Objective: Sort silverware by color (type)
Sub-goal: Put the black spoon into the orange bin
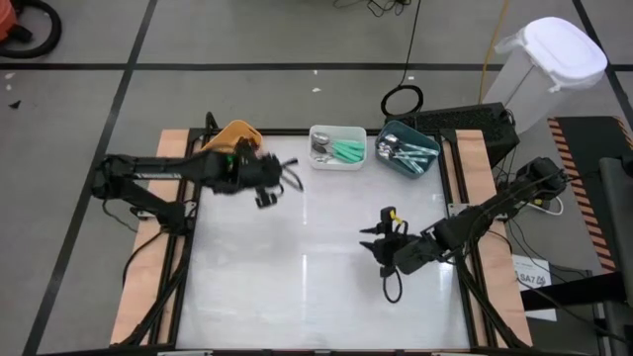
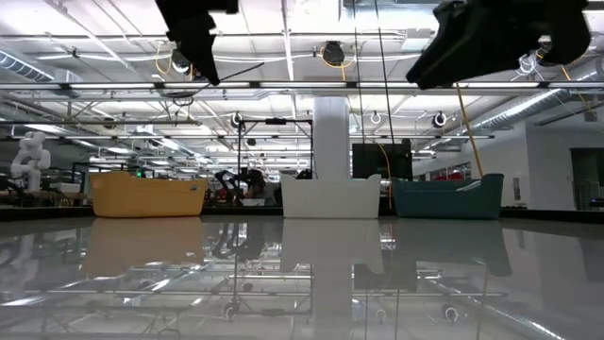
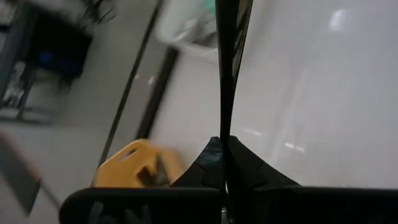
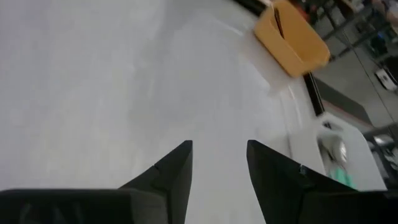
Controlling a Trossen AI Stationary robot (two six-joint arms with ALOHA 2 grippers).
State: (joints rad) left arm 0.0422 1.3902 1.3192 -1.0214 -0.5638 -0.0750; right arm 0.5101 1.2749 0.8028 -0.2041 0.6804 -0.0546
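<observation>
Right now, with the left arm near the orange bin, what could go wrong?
1. The left fingers are shut on a thin black-handled spoon held high above the table; it might slip and fall outside the orange bin.
2. The spoon sticks out toward the white bin; a swing could strike its rim.

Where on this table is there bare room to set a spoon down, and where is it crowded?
The white table is bare across its near half and centre, between the left gripper and right gripper. The far edge is crowded: orange bin, white bin and teal bin stand in a row.
</observation>
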